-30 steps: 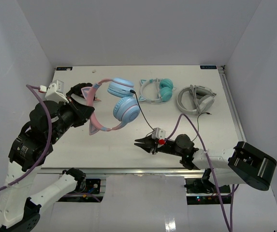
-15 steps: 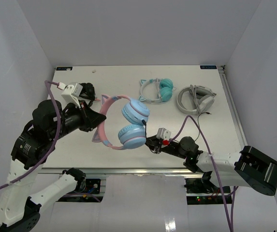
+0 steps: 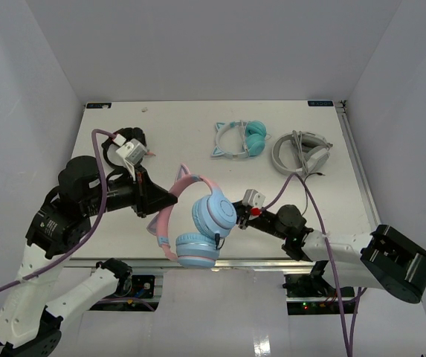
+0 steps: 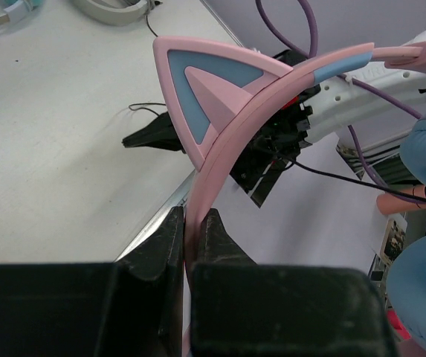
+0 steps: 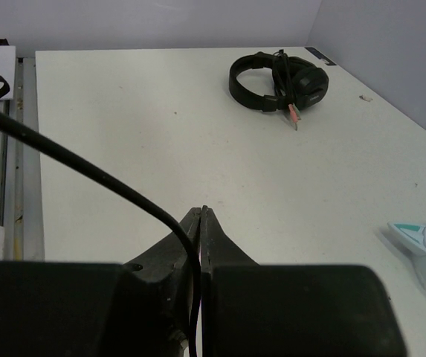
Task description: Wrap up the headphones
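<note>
**A:** Where are the headphones sitting right now?

**B:** They are hanging from the left gripper. Its jaws are pinching the pink headband just below one cat ear. The two blue ear cups are dangling beyond its fingertips, toward the other arm, over the near edge of the table.

**A:** And what is the right gripper doing?

**B:** Its fingers are pressed together on the thin black cable. The cable is running out from between the tips and curving off to that gripper's left. The upper ear cup is hanging higher than its fingertips.

**A:** Why are the arms splitting the work that way?

**B:** My reading is that one arm is steadying the frame off the table while the other is taking charge of the loose cable, so it can be led around the band. Gripping the band rather than a cup is leaving the space between the cups free for the loops.

**A:** Is anything crowding them?

**B:** Not that I can see. The teal headphones and the grey-white headphones are lying well beyond the right gripper. The black headphones are resting far ahead of it in its own view.
</note>
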